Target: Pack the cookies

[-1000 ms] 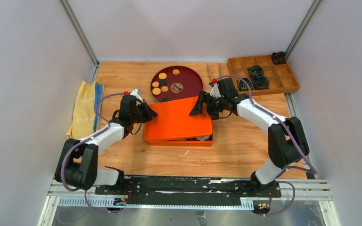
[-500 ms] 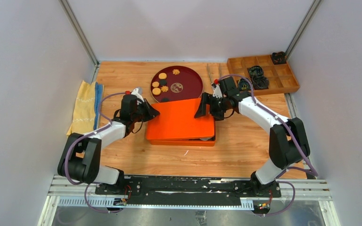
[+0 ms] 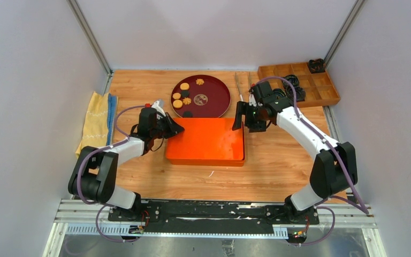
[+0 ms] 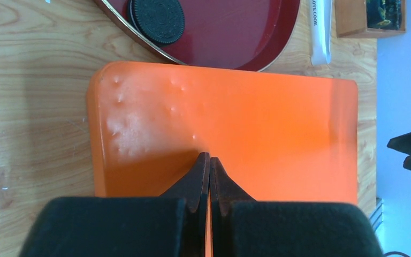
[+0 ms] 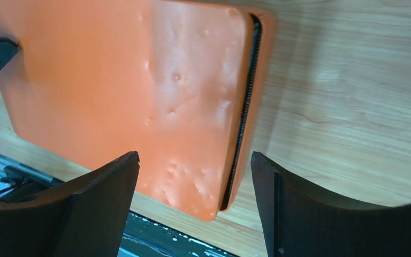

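An orange box (image 3: 206,140) lies mid-table with its orange lid (image 4: 235,128) flat on it. In the right wrist view the lid (image 5: 128,85) shows a thin dark gap along one edge. Several cookies (image 3: 184,86), golden, flower-shaped and dark, lie on the dark red round plate (image 3: 217,93) behind the box. One dark cookie (image 4: 157,19) shows in the left wrist view. My left gripper (image 3: 174,128) (image 4: 209,158) is shut, with its tips on the lid's left side. My right gripper (image 3: 244,115) (image 5: 195,160) is open and empty above the box's far right corner.
A folded yellow cloth (image 3: 96,123) lies at the left. A wooden compartment tray (image 3: 321,91) with black cables stands at the back right. A white utensil (image 3: 239,83) (image 4: 321,27) lies between the plate and the tray.
The lid lay skewed over the box and now sits square on it. My right gripper has moved off the lid's far right corner and drawn back to the right. My left gripper moved slightly right.
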{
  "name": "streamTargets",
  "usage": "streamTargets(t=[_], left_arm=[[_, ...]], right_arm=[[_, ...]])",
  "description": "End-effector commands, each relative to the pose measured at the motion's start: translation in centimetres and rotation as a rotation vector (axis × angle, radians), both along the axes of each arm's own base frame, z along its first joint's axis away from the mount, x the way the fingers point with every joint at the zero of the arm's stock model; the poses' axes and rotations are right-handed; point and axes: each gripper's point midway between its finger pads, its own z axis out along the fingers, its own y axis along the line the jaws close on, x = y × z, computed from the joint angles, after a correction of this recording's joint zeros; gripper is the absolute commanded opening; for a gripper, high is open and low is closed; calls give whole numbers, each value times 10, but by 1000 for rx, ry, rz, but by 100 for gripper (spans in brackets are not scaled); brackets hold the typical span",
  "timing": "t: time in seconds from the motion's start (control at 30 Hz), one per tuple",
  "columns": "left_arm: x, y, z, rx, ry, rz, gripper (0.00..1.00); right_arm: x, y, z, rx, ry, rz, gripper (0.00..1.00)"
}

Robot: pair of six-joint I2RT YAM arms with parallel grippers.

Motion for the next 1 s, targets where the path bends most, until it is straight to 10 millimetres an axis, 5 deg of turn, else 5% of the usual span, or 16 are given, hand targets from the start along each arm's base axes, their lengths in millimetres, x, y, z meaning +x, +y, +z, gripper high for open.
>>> streamTargets(t=[0.0, 0.13, 0.27, 0.43, 0.53, 0.67, 0.83, 0.97], left_arm=[[-37, 6, -53, 49, 206, -22, 0], [-33, 0, -36, 1, 168, -33, 0], [-23, 1, 18, -38, 72, 0, 0], [-20, 46, 91, 149, -27, 169, 0], [-26, 91, 114, 303, -37, 348, 0], [-38, 122, 81, 463, 97, 417, 0], [-43, 123, 11, 506, 255, 398, 0], [-44, 121, -26, 540, 335, 360, 0]], right_arm=[[1, -32, 12, -132, -42, -82, 80], [0, -50, 2, -220, -31, -137, 70], [-1, -67, -17, -311, 0, -182, 49], [2, -80, -30, -383, 8, -216, 16], [3, -85, -39, -419, 25, -220, 2], [0, -84, -58, -435, 77, -199, 0], [-1, -83, -78, -440, 114, -179, 0], [-3, -77, -93, -394, 146, -156, 0]])
